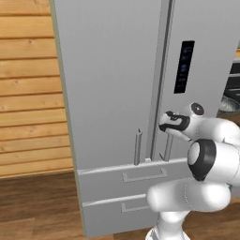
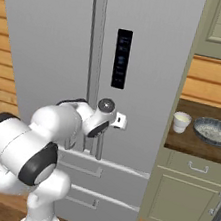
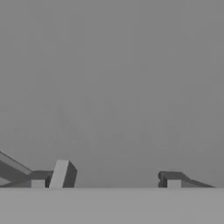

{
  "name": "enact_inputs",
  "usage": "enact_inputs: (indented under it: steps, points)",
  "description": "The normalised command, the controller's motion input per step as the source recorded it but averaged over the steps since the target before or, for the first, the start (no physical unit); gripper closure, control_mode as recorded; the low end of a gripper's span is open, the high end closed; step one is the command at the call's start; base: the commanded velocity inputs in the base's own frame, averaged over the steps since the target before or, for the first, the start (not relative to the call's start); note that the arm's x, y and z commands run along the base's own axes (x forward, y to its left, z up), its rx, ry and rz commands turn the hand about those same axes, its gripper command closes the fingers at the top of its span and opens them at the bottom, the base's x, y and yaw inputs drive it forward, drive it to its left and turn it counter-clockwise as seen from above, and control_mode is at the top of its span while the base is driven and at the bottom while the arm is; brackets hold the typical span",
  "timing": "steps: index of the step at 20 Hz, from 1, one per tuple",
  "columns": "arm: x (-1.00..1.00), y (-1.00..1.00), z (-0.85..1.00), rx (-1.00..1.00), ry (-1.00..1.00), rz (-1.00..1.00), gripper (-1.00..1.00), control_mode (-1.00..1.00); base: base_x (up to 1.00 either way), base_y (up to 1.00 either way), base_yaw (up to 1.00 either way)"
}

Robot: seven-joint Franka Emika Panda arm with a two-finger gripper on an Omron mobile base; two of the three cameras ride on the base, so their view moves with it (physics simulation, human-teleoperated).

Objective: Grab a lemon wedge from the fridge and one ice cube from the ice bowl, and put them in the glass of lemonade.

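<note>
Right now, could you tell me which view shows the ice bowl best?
The right base view: the ice bowl sits whole on the counter beside the glass. The left base view catches just a sliver at its right edge.

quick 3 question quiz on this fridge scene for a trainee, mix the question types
1. True or false: the fridge doors are shut.
2. What stands nearer the fridge on the counter: A) the ice bowl B) the glass of lemonade?
3. Fill in: the gripper is at the door's ____, jaws apart.

Key: 1 true; 2 B; 3 handle
</note>
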Motion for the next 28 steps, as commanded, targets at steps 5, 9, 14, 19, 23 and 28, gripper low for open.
enact_inputs:
  steps: [5, 9, 14, 19, 23, 28]
  points:
    - [-0.33, 0.00, -0.35, 0.00, 0.21, 0.00, -1.00, -1.00, 0.00, 0.00, 0.00]
    - [-0.74, 0.00, -0.24, 0.00, 0.15, 0.00, -1.00, -1.00, 0.00, 0.00, 0.00]
    - [-0.24, 0.00, -0.38, 0.00, 0.17, 0.00, -1.00, -1.00, 0.00, 0.00, 0.00]
    - [-0.01, 0.00, -0.33, 0.00, 0.18, 0.00, -1.00, -1.00, 0.00, 0.00, 0.00]
    - [-0.42, 0.00, -0.34, 0.00, 0.17, 0.01, 1.00, -1.00, 0.00, 0.00, 0.00]
    - [-0.73, -0.20, -0.33, 0.00, 0.11, 0.00, 1.00, -1.00, 0.00, 0.00, 0.00]
